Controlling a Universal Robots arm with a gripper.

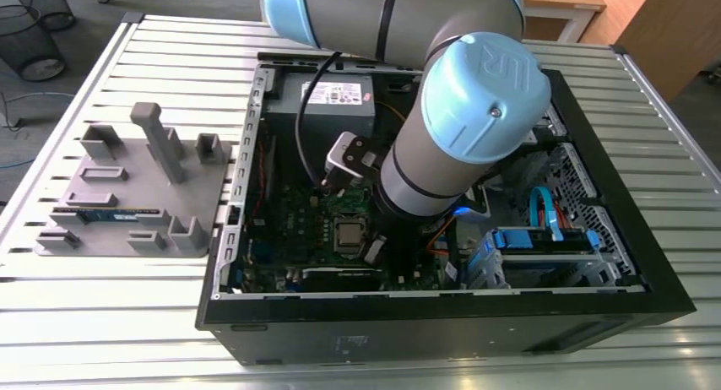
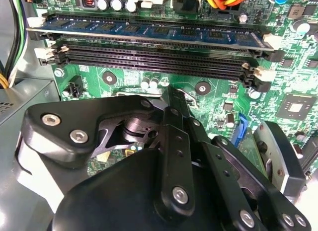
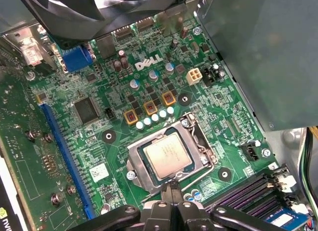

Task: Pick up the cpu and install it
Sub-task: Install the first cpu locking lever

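Inside the open black computer case (image 1: 451, 310), which lies on a slatted metal table (image 1: 113, 322), a green motherboard (image 3: 149, 82) is exposed. Item: the small, flat, square cpu (image 3: 169, 154) with a shiny silver-grey top, lying flat in its socket on the board, bordered by a thin metal socket frame (image 3: 133, 159); in the exterior view the cpu (image 1: 349, 235) shows just below the arm's wrist. Item: the grey robot arm with light-blue joint caps (image 1: 451, 145), reaching down into the case over the board. Item: the black linkage gripper (image 3: 172, 189), its two fingers drawn together tip to tip with nothing between them; the tips hang at the edge of the socket, just beside the cpu, and whether they touch the frame cannot be told. In the second wrist view the gripper (image 2: 170, 98) points toward a bank of long black memory slots (image 2: 149, 59), with one blue-green memory module (image 2: 149, 32) seated in the slot beyond. Item: a long blue expansion slot (image 3: 64, 151) on the board, apart from the socket. Item: a grey fixture plate with upright blocks (image 1: 197, 200) on the table, at the exterior view's left of the case, carrying a long thin blue-green memory stick (image 1: 107, 212).
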